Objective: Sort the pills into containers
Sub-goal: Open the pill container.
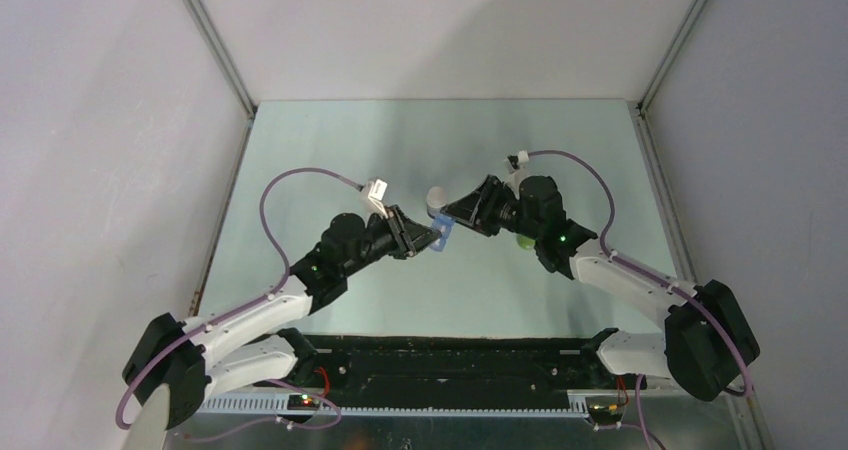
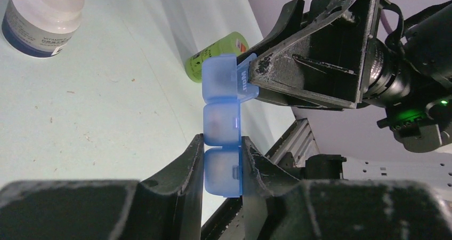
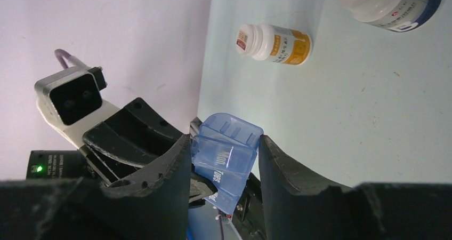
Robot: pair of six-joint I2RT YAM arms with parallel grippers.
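Note:
My left gripper is shut on one end of the translucent blue pill box and holds it up off the table. The compartment lids read Mon, Tues, Wed in the right wrist view. My right gripper is closed, its jaws either side of the box's other end. One of its fingertips rests against the tab of the Mon lid, which stands slightly raised. In the top view the two grippers meet at the box mid-table. No pills show.
A large white-capped bottle stands on the table; it also shows in the right wrist view. A small white-capped bottle with an orange label stands upright. A green bottle lies beyond the box, under my right arm.

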